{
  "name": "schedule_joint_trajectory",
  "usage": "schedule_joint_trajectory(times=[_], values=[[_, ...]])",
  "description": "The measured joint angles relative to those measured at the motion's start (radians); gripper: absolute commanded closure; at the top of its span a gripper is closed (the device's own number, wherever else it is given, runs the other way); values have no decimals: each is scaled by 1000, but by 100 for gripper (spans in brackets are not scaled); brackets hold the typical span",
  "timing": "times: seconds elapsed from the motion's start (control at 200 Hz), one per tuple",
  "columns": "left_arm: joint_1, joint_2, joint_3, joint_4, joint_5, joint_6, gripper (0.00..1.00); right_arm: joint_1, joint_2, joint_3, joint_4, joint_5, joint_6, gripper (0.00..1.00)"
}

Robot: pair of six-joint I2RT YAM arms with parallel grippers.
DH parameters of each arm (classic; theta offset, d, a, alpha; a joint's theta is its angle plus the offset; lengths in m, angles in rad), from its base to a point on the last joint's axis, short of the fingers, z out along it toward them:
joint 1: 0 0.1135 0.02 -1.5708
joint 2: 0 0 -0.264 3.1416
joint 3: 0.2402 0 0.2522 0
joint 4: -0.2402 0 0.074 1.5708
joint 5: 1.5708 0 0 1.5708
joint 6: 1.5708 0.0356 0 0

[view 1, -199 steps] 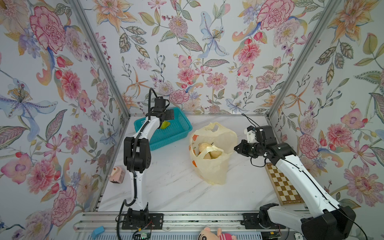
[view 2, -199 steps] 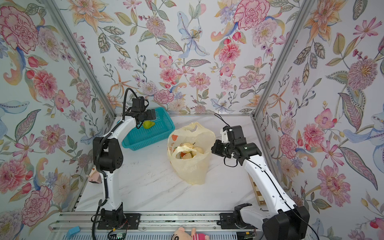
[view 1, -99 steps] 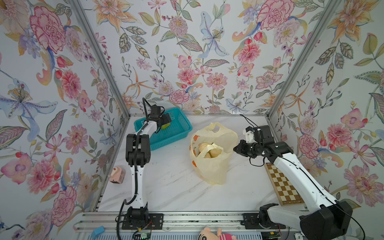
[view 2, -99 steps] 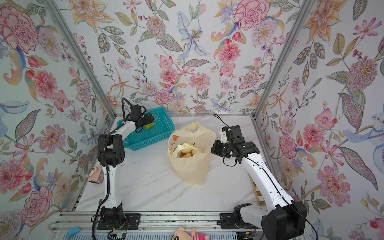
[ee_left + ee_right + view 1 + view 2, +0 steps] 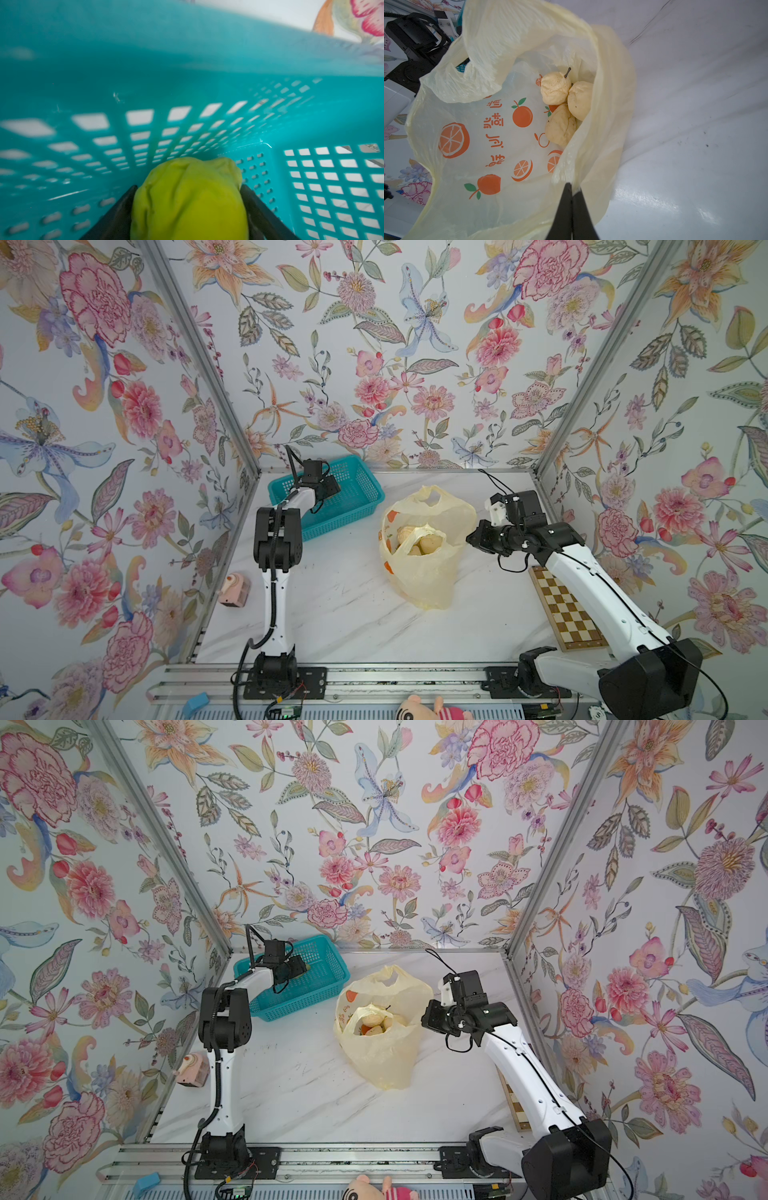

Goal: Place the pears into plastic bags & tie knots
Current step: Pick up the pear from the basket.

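Note:
A yellow-green pear (image 5: pixel 189 199) lies in the teal mesh basket (image 5: pixel 353 506). My left gripper (image 5: pixel 189 187) reaches into the basket in both top views, and its two dark fingers (image 5: pixel 124 205) press the pear's sides. The pale-yellow plastic bag (image 5: pixel 424 572) with orange fruit prints stands open mid-table. Three cream pears (image 5: pixel 560 126) rest in its bottom. My right gripper (image 5: pixel 572 187) is shut on the bag's near rim, holding the mouth open from the right (image 5: pixel 471 538). No knot is seen.
A checkerboard (image 5: pixel 569 614) lies along the right wall under my right arm. A pink toy (image 5: pixel 235 589) sits by the left wall. A plush doll (image 5: pixel 432 711) and a blue block (image 5: pixel 195 703) lie at the front rail. Floral walls close three sides.
My left gripper sank into the basket and its fingers closed in from wide open onto the yellow-green pear. The right gripper and bag stayed nearly still.

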Motion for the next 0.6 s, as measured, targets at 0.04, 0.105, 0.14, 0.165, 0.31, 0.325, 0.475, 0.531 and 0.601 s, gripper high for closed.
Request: schedule_joint_trajectory(times=[0.04,0.105,0.14,0.165,0.31,0.325,0.475,0.531,0.601], values=[[0,-6,-17,23,0,-2,37,0,0,0,0,0,0,100],[0,-28,-59,50,0,-2,39,0,0,0,0,0,0,100],[0,-41,-79,56,0,-2,39,0,0,0,0,0,0,100],[0,-51,-95,58,0,-2,39,0,0,0,0,0,0,100],[0,-133,-182,66,2,3,41,0,0,0,0,0,0,100],[0,-149,-195,68,4,5,41,0,0,0,0,0,0,100],[-2,-309,-319,110,47,25,42,0,0,0,0,0,0,100],[-6,-386,-372,130,70,31,42,0,0,0,0,0,0,100],[-17,-491,-433,154,103,40,42,1,0,0,0,-1,0,100]])
